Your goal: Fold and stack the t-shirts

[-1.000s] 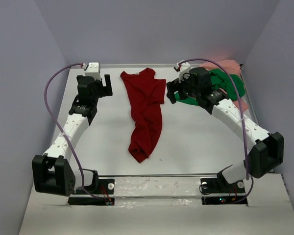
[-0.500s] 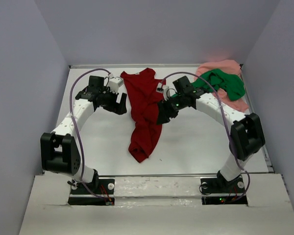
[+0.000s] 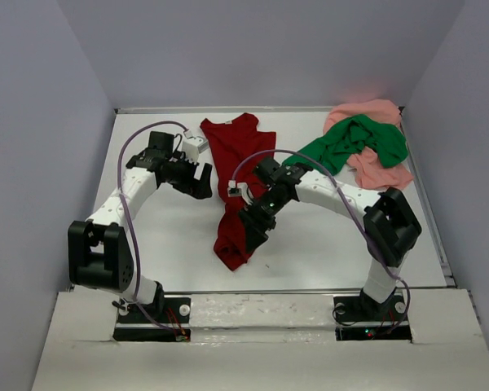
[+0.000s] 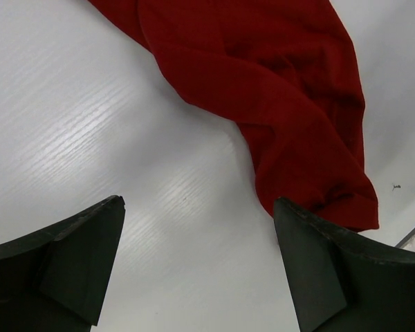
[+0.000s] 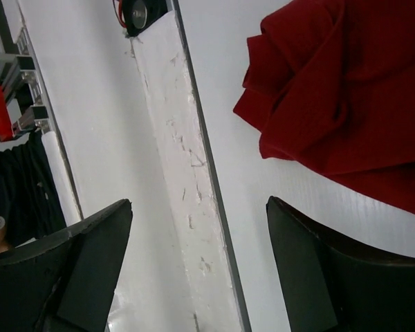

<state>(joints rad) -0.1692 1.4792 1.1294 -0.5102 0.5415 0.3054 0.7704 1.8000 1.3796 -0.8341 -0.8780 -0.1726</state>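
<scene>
The dark red t-shirt [image 3: 243, 175] lies crumpled in a long strip down the middle of the table. It also shows in the left wrist view [image 4: 283, 90] and the right wrist view [image 5: 339, 90]. The bright green t-shirt [image 3: 354, 142] lies bunched on the pale salmon pink t-shirt [image 3: 379, 169] at the back right. My left gripper [image 3: 199, 181] is open and empty, just left of the red shirt's middle [image 4: 199, 204]. My right gripper [image 3: 253, 232] is open and empty over the red shirt's lower end, pointing at the table's front edge [image 5: 199, 202].
The white table [image 3: 163, 236] is walled on the left, back and right. A front edge strip [image 5: 187, 173] runs along the near side, with the arm bases [image 3: 147, 314] on it. The left arm's purple cable [image 3: 126, 163] loops above the table's left part.
My right arm has swung from the green shirt at the back right to the front, over the red shirt's lower end. My left arm has come in beside the red shirt. No shirt has moved.
</scene>
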